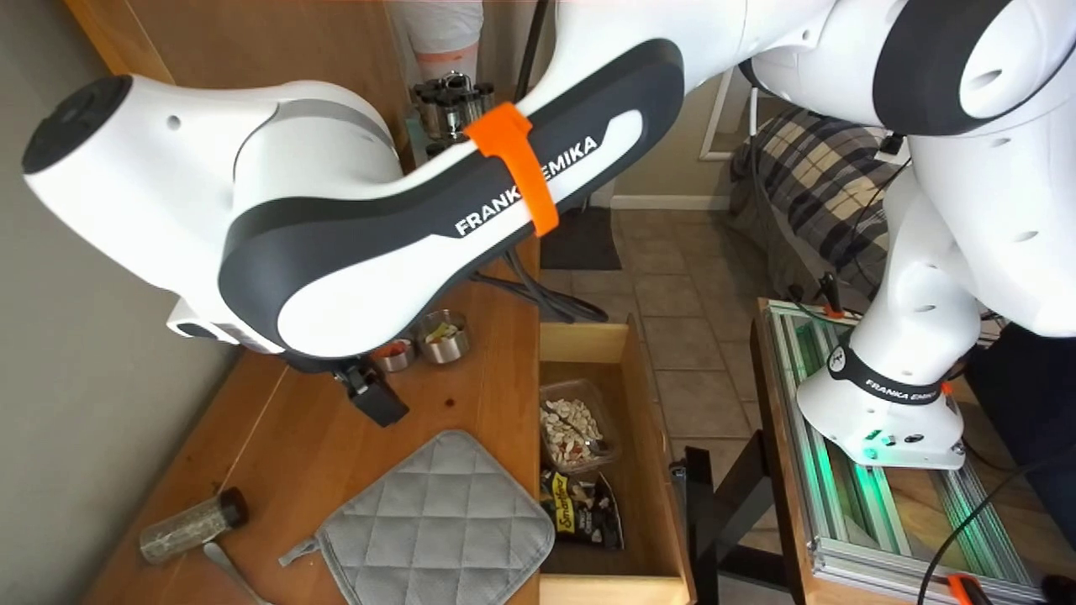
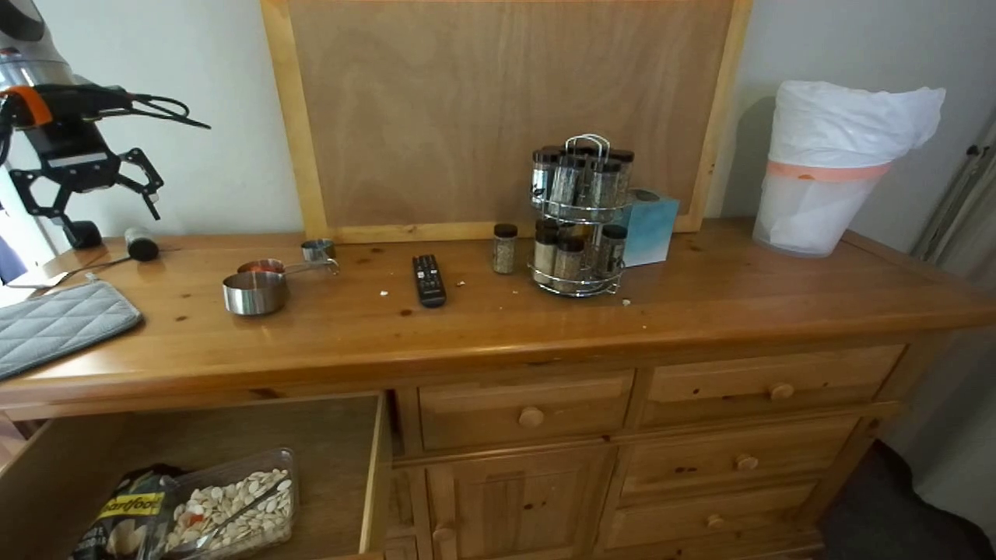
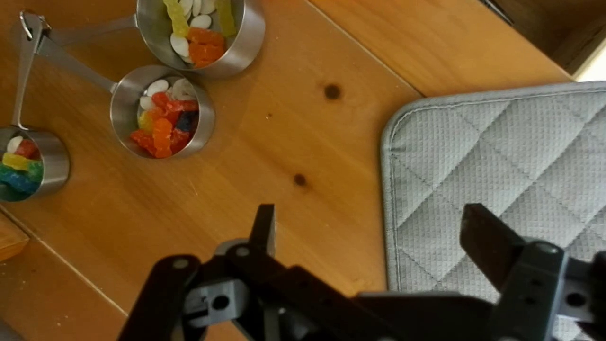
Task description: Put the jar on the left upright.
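Operator: State the condition of the claw (image 3: pixel 371 227).

Technician: The claw hangs above the table (image 2: pixel 373 327), jaws spread wide. It has hold of nothing. In the wrist view, one finger appears against bare wood and the other against the grey quilted pad (image 3: pixel 473 156).

Operator: Specify the location and position of the jar (image 1: pixel 189 529).

Technician: The jar lies on its side on the table, near the wall (image 1: pixel 84 336) and apart from the pad. Its dark cap (image 1: pixel 233 507) is directed away from the wall. Both exterior views show it in this position.

Operator: Identify the other items on the table.

Technician: Three measuring cups (image 3: pixel 207 116), joined at the handles, contain coloured and white pieces (image 3: pixel 162 135). A remote control (image 2: pixel 430 281) lies flat. In an exterior view, an upright bottle (image 2: pixel 504 250) stands just beside a two-tier wire rack (image 2: pixel 577 211) loaded with capped bottles (image 2: pixel 566 180). A blue box (image 2: pixel 652 225) is located partly behind the rack, and a white-lined bin (image 2: pixel 801 214) stands further along the table.

Operator: Describe the drawer (image 2: pixel 375 474).

Technician: The drawer is pulled out beneath the table edge. A clear container (image 2: pixel 289 474) of pale pieces (image 2: pixel 233 502) and a dark bag (image 1: pixel 588 512) lie next to each other inside it.
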You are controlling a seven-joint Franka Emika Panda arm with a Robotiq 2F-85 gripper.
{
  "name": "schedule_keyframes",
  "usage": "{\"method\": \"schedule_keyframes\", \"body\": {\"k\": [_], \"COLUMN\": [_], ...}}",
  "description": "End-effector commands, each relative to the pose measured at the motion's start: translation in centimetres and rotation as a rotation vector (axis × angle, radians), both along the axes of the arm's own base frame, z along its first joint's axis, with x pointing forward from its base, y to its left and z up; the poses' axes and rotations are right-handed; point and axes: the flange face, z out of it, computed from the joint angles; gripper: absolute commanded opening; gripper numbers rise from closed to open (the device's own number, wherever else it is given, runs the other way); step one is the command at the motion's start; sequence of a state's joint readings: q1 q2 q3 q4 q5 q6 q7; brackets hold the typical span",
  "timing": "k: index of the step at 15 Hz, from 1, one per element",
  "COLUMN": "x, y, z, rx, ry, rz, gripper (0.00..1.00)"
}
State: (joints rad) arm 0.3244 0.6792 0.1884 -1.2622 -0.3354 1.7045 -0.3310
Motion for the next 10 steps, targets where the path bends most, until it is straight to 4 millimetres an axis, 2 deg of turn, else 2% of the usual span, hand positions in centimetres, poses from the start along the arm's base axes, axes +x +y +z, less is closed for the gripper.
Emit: {"method": "schedule_keyframes", "body": {"k": [1,10], "x": [0.0,5.1], "y": [0.1,2.5], "z": [0.1,-4.5], "rx": [0.000,0.164], "ry": [0.001,-0.091], "rz": [0.000,-0.034], "gripper": [1.00,1.00]}}
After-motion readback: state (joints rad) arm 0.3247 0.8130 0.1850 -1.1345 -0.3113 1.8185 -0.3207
